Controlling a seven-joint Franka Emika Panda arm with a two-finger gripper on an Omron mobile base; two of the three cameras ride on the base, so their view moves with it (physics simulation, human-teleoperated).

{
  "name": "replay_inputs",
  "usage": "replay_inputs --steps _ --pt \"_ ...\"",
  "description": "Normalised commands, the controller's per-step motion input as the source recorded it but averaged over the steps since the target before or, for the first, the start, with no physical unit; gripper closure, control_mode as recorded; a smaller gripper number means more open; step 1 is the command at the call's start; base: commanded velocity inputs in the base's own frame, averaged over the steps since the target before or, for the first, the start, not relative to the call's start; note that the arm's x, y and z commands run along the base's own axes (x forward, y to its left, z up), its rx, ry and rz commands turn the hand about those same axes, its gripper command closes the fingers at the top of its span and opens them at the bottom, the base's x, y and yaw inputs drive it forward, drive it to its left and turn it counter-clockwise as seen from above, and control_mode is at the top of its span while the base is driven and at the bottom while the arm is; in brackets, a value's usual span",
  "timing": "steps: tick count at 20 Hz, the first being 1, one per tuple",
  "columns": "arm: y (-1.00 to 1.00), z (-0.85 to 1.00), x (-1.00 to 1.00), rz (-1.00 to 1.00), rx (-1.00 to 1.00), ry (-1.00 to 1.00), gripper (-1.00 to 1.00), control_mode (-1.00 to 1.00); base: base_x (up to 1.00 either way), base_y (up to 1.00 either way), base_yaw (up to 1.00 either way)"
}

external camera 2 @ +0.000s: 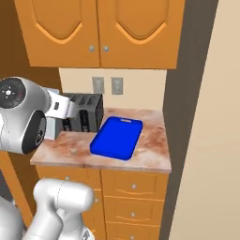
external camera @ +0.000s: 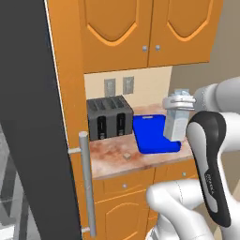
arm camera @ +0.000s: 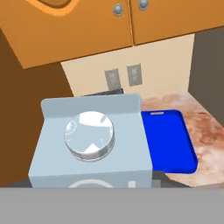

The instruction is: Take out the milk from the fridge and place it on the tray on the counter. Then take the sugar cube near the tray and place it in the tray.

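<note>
Though the milk is out of the fridge, it has not yet been set down: I judge the first half of the job still under way, with the carrying over to the tray, the lowering and letting go left, and the whole sugar errand after that. In the left base view the carton overlaps the right part of the tray but is still held short of it, clear of its floor as far as I can tell. My claw sits at the carton's top, and since the carton is off the counter I take it that my fingers are clamped on it, though they are hidden and the grip itself cannot be made out. From my hand view the carton is a pale blue-grey box with a flat upright ridge along the top and a round silvery cap, close below me, and the tray lies just past it toward the wall. The tray is bright blue, rounded at the corners, with a slot handle at its far end, and nothing lies in it. The sugar cube rests on the counter just off the tray's near left corner, in front of the toaster, untouched.
</note>
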Motion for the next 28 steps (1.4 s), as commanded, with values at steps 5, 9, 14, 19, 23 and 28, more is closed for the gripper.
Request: replay_inputs --steps 5,9,14,19,23,28 --pt "0.0 0.0 0.0 0.0 0.0 0.0 1.0 1.0 0.17 -0.82 0.37" --pt "0.0 0.0 0.0 0.0 0.0 0.0 1.0 1.0 0.06 -0.45 0.33" --pt "0.0 0.0 0.0 0.0 0.0 0.0 1.0 1.0 0.52 0.15 -0.09" --pt "0.0 0.0 0.0 0.0 0.0 0.0 1.0 1.0 0.89 -0.03 -0.27" --pt "0.0 0.0 0.0 0.0 0.0 0.0 1.0 1.0 0.56 0.12 -0.22" --pt "0.0 0.0 0.0 0.0 0.0 0.0 1.0 1.0 0.08 0.08 0.17"
